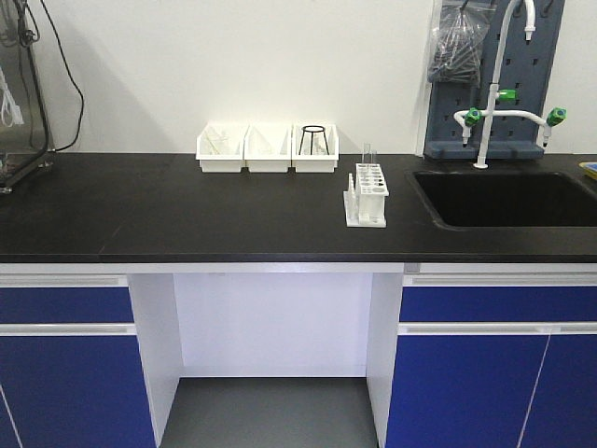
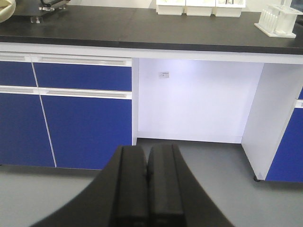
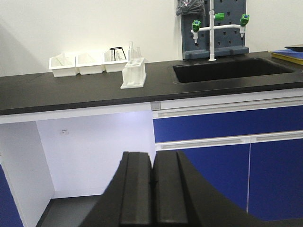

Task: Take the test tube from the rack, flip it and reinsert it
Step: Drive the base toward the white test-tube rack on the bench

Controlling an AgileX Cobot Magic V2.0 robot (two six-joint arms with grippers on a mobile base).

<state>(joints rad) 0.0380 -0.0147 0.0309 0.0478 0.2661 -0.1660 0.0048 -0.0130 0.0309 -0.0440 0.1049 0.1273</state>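
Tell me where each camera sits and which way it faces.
Exterior front: above and before the counter, facing it squarely; shows the rack, the test tube and the sink; no robot part.
Left wrist: low, facing the blue drawers and knee gap; the left gripper, shut, at the bottom.
Right wrist: near counter height, facing counter and sink; the right gripper, shut, at the bottom.
Shared: all three see the rack.

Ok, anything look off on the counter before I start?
Nothing stands out. The rack sits flat on the counter, the test tube stands upright at its far end, and no spill or breakage shows.
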